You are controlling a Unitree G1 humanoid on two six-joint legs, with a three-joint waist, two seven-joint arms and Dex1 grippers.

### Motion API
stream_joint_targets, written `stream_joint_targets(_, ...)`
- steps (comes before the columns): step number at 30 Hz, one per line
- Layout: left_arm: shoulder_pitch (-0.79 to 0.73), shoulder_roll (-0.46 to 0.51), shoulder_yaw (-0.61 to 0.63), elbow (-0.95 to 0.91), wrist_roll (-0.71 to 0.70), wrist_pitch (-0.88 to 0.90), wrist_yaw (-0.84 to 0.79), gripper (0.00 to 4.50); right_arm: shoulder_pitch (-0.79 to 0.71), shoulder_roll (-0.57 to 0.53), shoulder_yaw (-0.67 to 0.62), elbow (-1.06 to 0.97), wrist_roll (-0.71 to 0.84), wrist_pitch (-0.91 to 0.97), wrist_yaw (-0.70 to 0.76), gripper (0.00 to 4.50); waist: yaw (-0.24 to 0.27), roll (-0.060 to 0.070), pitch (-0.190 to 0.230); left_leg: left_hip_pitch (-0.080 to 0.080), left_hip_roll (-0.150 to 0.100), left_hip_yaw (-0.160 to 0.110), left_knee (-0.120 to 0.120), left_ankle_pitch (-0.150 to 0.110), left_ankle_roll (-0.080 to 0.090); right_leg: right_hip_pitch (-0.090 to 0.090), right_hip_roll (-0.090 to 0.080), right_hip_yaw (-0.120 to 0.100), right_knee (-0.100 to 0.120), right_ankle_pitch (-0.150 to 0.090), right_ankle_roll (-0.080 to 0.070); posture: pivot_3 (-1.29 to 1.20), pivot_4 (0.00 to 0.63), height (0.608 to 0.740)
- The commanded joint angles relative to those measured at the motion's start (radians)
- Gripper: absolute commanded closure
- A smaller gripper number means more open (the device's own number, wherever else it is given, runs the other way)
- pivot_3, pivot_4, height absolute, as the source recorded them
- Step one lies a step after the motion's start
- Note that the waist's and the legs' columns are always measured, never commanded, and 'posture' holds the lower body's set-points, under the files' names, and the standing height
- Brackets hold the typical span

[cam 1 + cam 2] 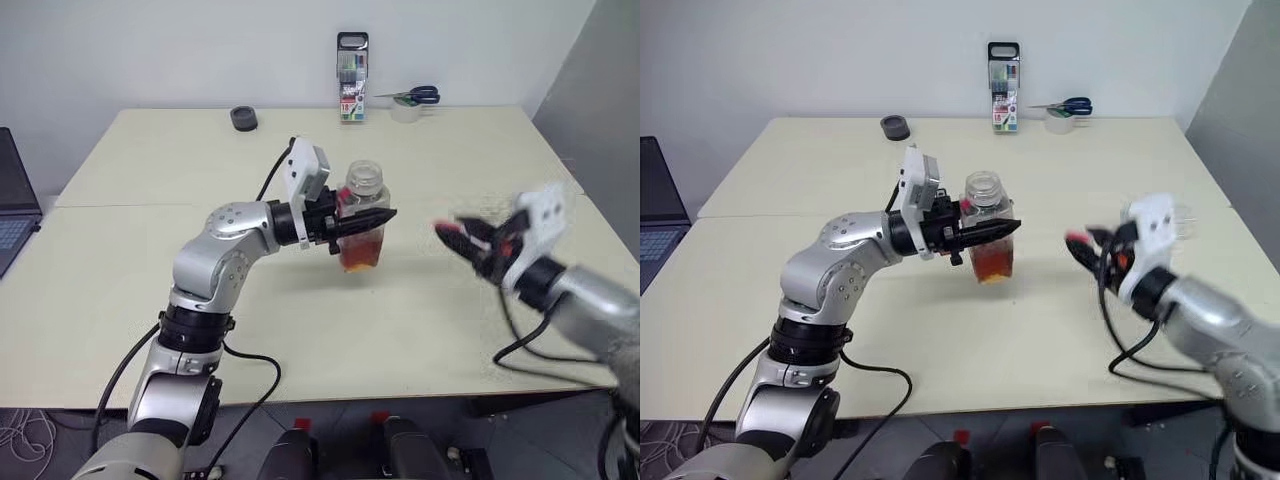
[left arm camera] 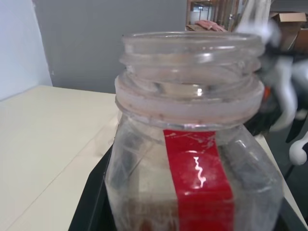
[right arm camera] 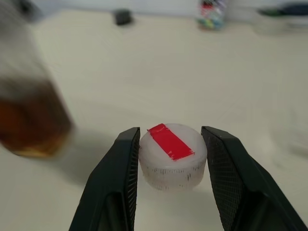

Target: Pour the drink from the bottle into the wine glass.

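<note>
Left pincer grasping the uncapped bottle above the counter, right pincer at three o'clock, clenched around its white cap.

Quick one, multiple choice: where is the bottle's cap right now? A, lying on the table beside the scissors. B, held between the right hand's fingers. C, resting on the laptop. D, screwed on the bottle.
B: the right wrist view shows the white cap with its red strip clamped in the right hand, while the bottle in the left hand has a bare open neck.
</note>
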Motion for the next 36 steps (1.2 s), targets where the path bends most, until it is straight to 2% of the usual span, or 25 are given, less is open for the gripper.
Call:
stream_joint_targets(1,-0.013,0.000,0.026,-0.059,-0.022,0.000,0.023,2.73,0.087,0.021,0.064,0.045,-0.227,-0.165,0.013,2.78,-0.001,0.000,0.000,0.001,0.000,0.001,0.000,0.000,0.000,0.000,0.001,0.000,0.000,0.000,0.000,0.00,0.150,0.740)
stream_joint_targets(3,-0.014,0.000,0.027,-0.063,-0.024,0.004,0.031,2.73,0.109,0.097,0.085,0.125,-0.287,-0.225,0.000,2.78,-0.004,0.000,0.000,0.002,0.000,0.001,0.000,0.000,0.000,0.001,0.003,0.000,0.000,0.000,0.000,0.00,0.150,0.740)
stream_joint_targets(7,-0.018,0.003,0.030,-0.071,-0.030,0.015,0.039,2.73,0.102,0.206,0.090,0.234,-0.378,-0.282,-0.019,1.48,-0.007,0.000,0.000,0.003,0.001,0.001,-0.001,0.000,0.000,0.000,0.003,0.000,0.001,0.000,0.000,0.00,0.150,0.740)
stream_joint_targets(11,-0.027,0.008,0.033,-0.064,-0.031,0.018,0.039,2.73,0.088,0.251,0.087,0.256,-0.424,-0.291,-0.001,0.02,-0.005,0.000,0.000,0.002,0.000,0.001,0.000,0.000,0.000,0.000,0.003,0.000,0.001,0.000,0.000,0.00,0.150,0.740)
stream_joint_targets(16,-0.032,0.008,0.032,-0.058,-0.030,0.015,0.041,2.73,0.075,0.267,0.074,0.238,-0.466,-0.277,0.008,0.02,-0.005,0.000,0.000,0.002,0.000,0.001,0.000,0.000,0.000,0.001,0.003,0.000,0.001,0.000,0.000,0.00,0.150,0.740)
stream_joint_targets(21,-0.041,0.006,0.036,-0.036,-0.022,0.002,0.049,2.73,0.052,0.197,0.059,0.165,-0.527,-0.276,0.053,0.02,-0.005,0.000,0.000,0.002,0.000,0.001,0.000,0.000,0.000,0.001,0.003,0.000,0.001,0.000,0.000,0.00,0.150,0.740)
stream_joint_targets(25,-0.061,-0.017,0.048,0.036,0.056,-0.065,0.144,2.73,-0.070,0.146,0.012,0.100,-0.487,-0.226,0.112,0.02,-0.006,0.000,0.000,0.003,0.000,0.001,0.000,0.000,0.000,0.001,0.003,-0.001,0.001,0.000,0.000,0.00,0.150,0.740)
stream_joint_targets(28,-0.080,-0.038,0.059,0.100,0.120,-0.110,0.245,2.73,-0.173,0.153,-0.008,0.035,-0.338,-0.171,0.216,0.02,-0.006,0.000,0.000,0.003,0.000,0.000,0.000,0.000,0.000,0.001,0.003,-0.001,0.001,0.000,0.000,0.00,0.150,0.740)
stream_joint_targets(31,-0.105,-0.053,0.083,0.197,0.248,-0.190,0.439,2.73,-0.304,0.108,-0.040,-0.043,-0.084,-0.044,0.349,0.02,-0.006,0.000,0.000,0.002,0.000,-0.001,0.000,0.000,0.000,0.000,0.003,-0.001,0.001,0.000,0.000,0.00,0.150,0.740)
stream_joint_targets(36,-0.112,-0.060,0.133,0.311,0.385,-0.251,0.697,2.73,-0.440,0.062,-0.081,-0.026,0.181,0.081,0.411,0.02,0.000,0.000,0.000,0.001,0.000,-0.002,0.000,0.000,0.000,0.001,0.001,-0.002,-0.001,0.000,0.000,0.00,0.150,0.740)
